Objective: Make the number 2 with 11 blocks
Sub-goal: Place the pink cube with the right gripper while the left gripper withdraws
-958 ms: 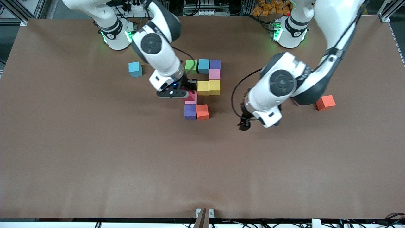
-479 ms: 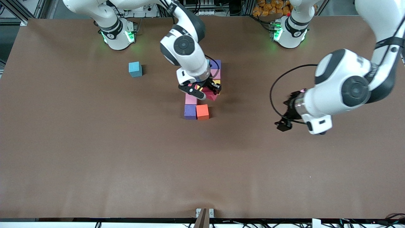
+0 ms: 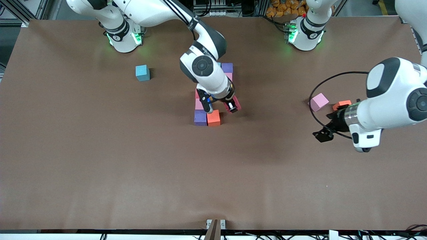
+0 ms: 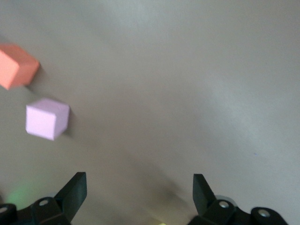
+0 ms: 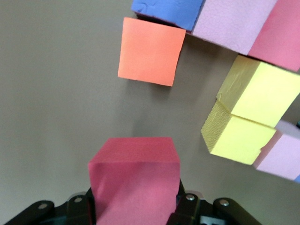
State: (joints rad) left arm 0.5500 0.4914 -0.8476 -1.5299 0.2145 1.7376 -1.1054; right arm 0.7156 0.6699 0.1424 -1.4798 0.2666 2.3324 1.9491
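The right gripper [image 3: 224, 107] clamps a red block [image 5: 135, 185] above the gap beside the orange block [image 3: 213, 117], likely finishing the number 2 [image 3: 200, 117]. The left gripper [image 3: 325, 133] hangs wide open, empty, waiting near a spare pink block [image 3: 319, 101].

I work in a robotics lab; my two white arms are bolted to a wide brown desk [image 3: 100, 166]; aluminium frame posts [image 3: 20, 11] stand at its corners; cables and power strips [image 3: 143, 6] crowd the edge.
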